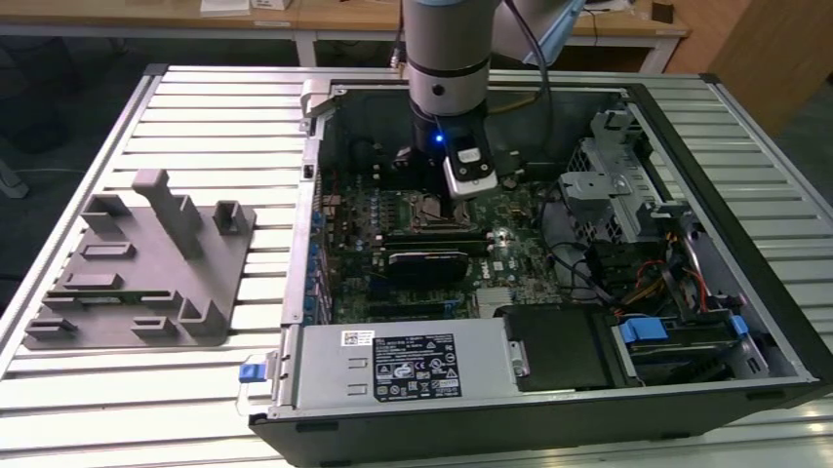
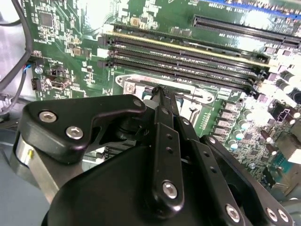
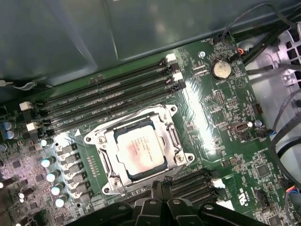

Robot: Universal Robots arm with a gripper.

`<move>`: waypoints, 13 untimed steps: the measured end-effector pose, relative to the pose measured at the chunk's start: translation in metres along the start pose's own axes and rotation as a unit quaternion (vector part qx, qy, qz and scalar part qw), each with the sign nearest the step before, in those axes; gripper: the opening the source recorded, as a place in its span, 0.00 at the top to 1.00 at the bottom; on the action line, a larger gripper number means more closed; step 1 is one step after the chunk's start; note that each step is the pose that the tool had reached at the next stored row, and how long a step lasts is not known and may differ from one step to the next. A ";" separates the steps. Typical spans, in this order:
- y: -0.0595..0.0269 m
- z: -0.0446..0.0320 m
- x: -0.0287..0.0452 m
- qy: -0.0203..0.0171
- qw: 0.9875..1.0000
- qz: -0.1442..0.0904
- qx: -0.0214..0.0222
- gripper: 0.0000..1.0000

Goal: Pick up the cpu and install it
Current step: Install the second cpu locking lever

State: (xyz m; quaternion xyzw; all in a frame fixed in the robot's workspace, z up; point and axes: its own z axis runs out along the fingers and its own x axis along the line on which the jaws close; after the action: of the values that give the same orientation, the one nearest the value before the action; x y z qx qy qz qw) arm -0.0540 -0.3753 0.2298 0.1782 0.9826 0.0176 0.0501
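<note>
Black gripper point(image 2: 162, 94) links crowd the near part of both wrist views, and in the second wrist view the fingers point(image 2: 162, 101) run together into one narrow tip with no gap showing and nothing pinched there, so the pincer reads as closed and empty. Just past that tip sits the socket point(image 3: 138, 150), and in the first wrist view the cpu point(image 3: 139, 151) lies flat inside it, silvery top up, squared to the metal frame and ringed by it on every side. My reading is that the picking and placing are done; whether the frame is locked down I cannot tell, since the lever is not clear to me. Going left to right across the table point(image 1: 209, 107) in the exterior view: a grey fixture point(image 1: 137, 268) rests near the table's left edge, with no chip visible on it; then the open case point(image 1: 729, 322) takes up the middle and right, its board point(image 1: 416, 244) lying flat on the case floor. The arm point(image 1: 446, 58) comes straight down from above into the rear half of the case, wrist vertical, tool pointing down at the board's middle, just over the socket. Memory slots point(image 3: 108, 101) lie beside the socket toward the case wall.
</note>
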 end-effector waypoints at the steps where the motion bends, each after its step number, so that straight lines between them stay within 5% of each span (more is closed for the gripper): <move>1: -0.0010 0.0000 -0.0005 0.000 1.000 0.000 0.000 0.89; 13: -0.0061 0.0020 -0.0022 0.002 0.999 -0.036 -0.003 0.89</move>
State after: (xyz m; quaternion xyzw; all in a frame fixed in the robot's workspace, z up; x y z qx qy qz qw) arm -0.0539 -0.3817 0.2277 0.1422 0.9884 0.0193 0.0495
